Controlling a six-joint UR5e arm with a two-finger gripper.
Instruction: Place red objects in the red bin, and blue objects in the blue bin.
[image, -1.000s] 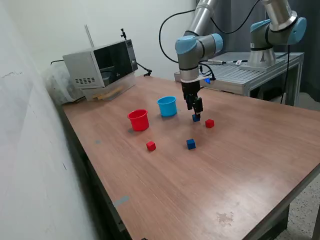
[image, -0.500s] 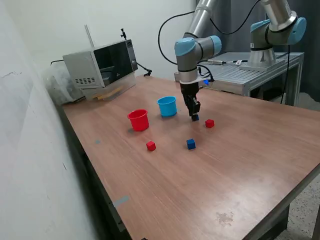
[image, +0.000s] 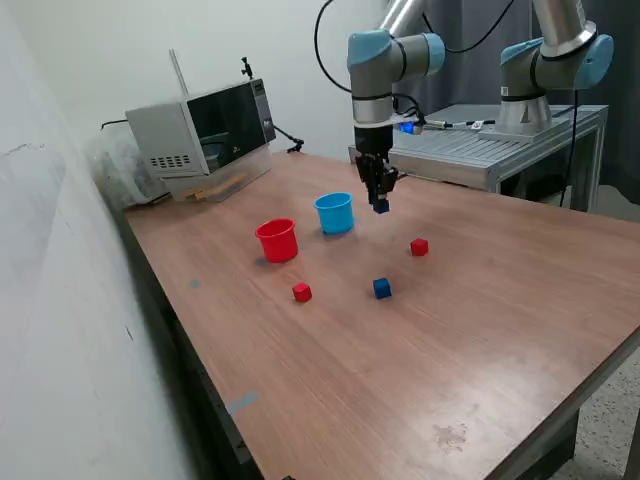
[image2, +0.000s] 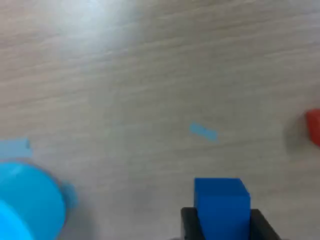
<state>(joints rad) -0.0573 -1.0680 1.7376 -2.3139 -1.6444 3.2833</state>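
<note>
My gripper (image: 380, 203) hangs above the table, just to the exterior view's right of the light blue cup (image: 335, 213), and is shut on a dark blue cube (image: 381, 207). The wrist view shows that cube (image2: 221, 204) held between the black fingers (image2: 189, 225), with the blue cup (image2: 29, 200) off to one side. The red cup (image: 277, 240) stands beside the blue one. A second dark blue cube (image: 382, 288) and two red cubes (image: 419, 247) (image: 302, 292) lie on the wood; one red cube (image2: 313, 127) shows at the wrist view's edge.
A microwave (image: 205, 128) sits at the table's (image: 480, 330) far corner on the exterior view's left. A second robot arm (image: 550, 60) and a metal bench (image: 500, 150) stand behind the table. A small blue tape strip (image2: 203, 132) marks the wood.
The gripper has lifted the dark blue cube off the table, almost straight up. The other cubes and both cups have stayed put.
</note>
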